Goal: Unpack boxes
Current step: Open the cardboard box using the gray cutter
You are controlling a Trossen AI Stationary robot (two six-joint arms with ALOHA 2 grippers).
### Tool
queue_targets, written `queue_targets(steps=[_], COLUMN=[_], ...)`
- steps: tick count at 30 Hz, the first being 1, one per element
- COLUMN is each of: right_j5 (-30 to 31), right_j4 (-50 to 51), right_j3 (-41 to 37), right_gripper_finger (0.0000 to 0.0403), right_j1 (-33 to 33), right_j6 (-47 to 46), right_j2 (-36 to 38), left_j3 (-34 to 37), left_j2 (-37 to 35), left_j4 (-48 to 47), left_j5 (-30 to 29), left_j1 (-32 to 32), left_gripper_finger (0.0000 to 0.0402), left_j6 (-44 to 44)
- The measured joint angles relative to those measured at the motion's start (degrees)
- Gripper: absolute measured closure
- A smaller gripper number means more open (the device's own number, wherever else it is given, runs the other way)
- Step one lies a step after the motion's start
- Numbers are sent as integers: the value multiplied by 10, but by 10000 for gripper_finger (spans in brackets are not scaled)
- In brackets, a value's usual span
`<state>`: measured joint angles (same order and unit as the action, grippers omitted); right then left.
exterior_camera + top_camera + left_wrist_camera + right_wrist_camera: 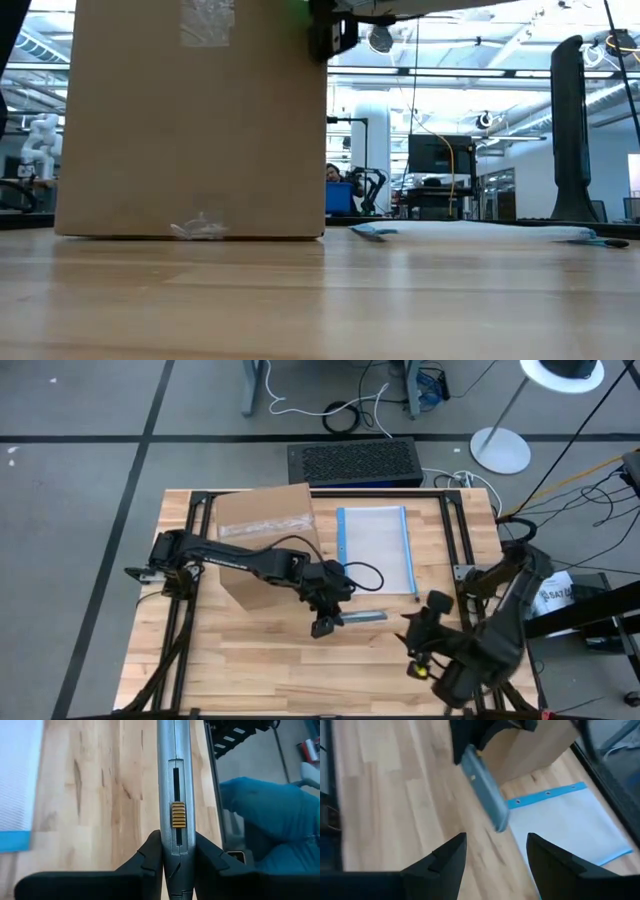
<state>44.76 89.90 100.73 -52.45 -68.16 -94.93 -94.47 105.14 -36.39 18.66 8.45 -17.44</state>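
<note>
The brown cardboard box [265, 545] stands on its base on the table's left half, with clear tape on its top; it fills the left of the low view [190, 120]. My left gripper [325, 625] reaches past the box's near right corner and is shut on a grey utility knife [368, 617] with a yellow slider [178, 815]. My right gripper [412, 645] waits open near the table's right near part, its fingers [455, 852] facing the knife [485, 785] without touching it. My left gripper pinches the utility knife by its front end, one finger [150, 852] on each flat side. The knife runs straight on out of the fingers, along them, pointing toward the table's right. It is held clear of the tabletop, roughly level.
A clear plastic pouch with a blue edge [375, 550] lies flat to the right of the box, also seen in the low view [480, 230]. A black grille-topped unit [355, 460] sits beyond the far edge. Bare wood [260, 670] lies near me. Something blue [270, 815] shows past the table's edge.
</note>
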Motion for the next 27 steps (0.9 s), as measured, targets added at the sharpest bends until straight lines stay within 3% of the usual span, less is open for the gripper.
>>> queue_targets(steps=[5,11,13,16,21,27], right_j5=[30,80,125,243,396,449], right_j4=[1,1,1,1,1,1], right_j3=[-55,-198,-247,-304,-342,-320], right_gripper_finger=[204,204,204,204,204,204], right_j1=[-52,-109,-119,-122,-87,-36], right_j6=[-109,-322,-396,-487,-511,-442], right_j2=[15,35,43,58,93,117], left_j3=[-23,-52,-59,-66,-67,-67], left_j2=[-6,-27,-37,-57,-82,-78], left_j4=[-27,-34,-34,-18,10,44], left_j5=[-57,-134,-142,-164,-156,-118], left_j1=[8,14,14,14,14,14], left_gripper_finger=[335,335,335,335,335,335], left_j6=[21,51,64,77,78,74])
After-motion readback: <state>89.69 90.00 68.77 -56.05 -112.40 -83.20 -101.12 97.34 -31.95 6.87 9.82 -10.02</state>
